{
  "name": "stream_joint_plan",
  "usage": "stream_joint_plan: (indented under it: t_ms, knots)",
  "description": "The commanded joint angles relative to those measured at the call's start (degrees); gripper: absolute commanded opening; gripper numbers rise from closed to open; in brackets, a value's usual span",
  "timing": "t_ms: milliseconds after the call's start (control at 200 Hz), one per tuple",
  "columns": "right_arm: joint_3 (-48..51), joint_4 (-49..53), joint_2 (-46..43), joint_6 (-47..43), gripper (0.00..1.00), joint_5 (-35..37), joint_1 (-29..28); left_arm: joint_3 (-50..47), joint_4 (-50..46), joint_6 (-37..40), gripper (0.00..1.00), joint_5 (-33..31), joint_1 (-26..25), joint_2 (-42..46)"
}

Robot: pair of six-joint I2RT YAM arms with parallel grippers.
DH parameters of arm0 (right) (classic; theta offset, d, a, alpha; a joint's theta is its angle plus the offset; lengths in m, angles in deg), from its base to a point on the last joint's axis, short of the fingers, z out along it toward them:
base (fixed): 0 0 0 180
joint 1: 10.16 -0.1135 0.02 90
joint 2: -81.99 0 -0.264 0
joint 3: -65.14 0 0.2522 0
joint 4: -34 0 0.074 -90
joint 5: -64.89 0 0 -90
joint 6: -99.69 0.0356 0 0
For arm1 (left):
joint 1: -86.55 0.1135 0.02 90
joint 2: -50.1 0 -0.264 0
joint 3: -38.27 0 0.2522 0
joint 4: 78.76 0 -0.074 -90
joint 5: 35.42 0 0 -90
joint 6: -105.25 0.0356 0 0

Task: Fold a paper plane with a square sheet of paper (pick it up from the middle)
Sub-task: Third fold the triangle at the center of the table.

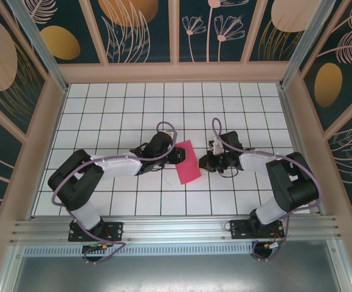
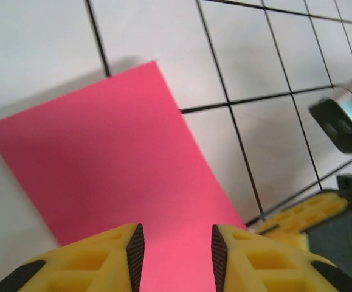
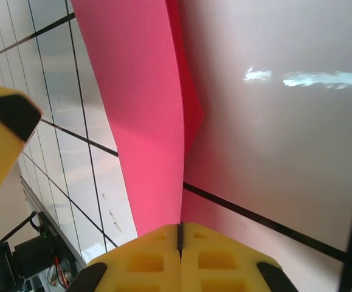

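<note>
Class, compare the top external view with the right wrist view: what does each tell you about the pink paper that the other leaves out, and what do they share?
Top external: the whole sheet of paper, a tilted pink rectangle lying on the tiled table between the left tool and right tool, with both arms reaching in.
Right wrist: close up, the right tool's fingers pressed together at the paper's edge, apparently pinching it, one layer curving up off the tiles.
Both: pink paper, white gridded tiles, the right tool at the sheet.
</note>
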Motion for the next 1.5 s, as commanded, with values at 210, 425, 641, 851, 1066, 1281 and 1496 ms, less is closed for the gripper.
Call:
stream_joint_plan:
  t_ms: [210, 425, 641, 851, 1066, 1281, 1496]
  knots:
    - [1.3, -6.4, -4.0, 15.2, 0.03, 6.2, -3.0, -0.8, -4.8, 8.7, 0.51, -11.9, -11.5, 1.7]
    - [1.1, -6.1, -3.6, 16.0, 0.03, 6.4, -3.2, 1.5, -7.0, 12.5, 0.58, -18.7, -16.2, 0.0]
    - [0.5, -5.8, -3.4, 16.2, 0.03, 6.2, -3.2, 4.2, -10.0, 16.1, 0.64, -23.3, -18.5, -1.7]
    - [-0.1, -5.6, -3.3, 16.1, 0.04, 6.2, -3.2, 6.7, -11.6, 18.0, 0.66, -24.7, -19.7, -6.2]
    - [-0.3, -5.4, -3.1, 15.8, 0.05, 6.4, -3.2, 9.2, -11.5, 19.0, 0.56, -27.5, -19.8, -7.8]
    - [-0.6, -5.4, -2.0, 15.4, 0.07, 6.4, -3.2, 8.7, -10.0, 18.7, 0.28, -28.4, -19.8, -7.3]
    - [-2.1, -4.4, -0.8, 14.4, 0.11, 6.6, -3.1, 6.2, -7.8, 18.3, 0.05, -28.2, -19.8, -6.0]
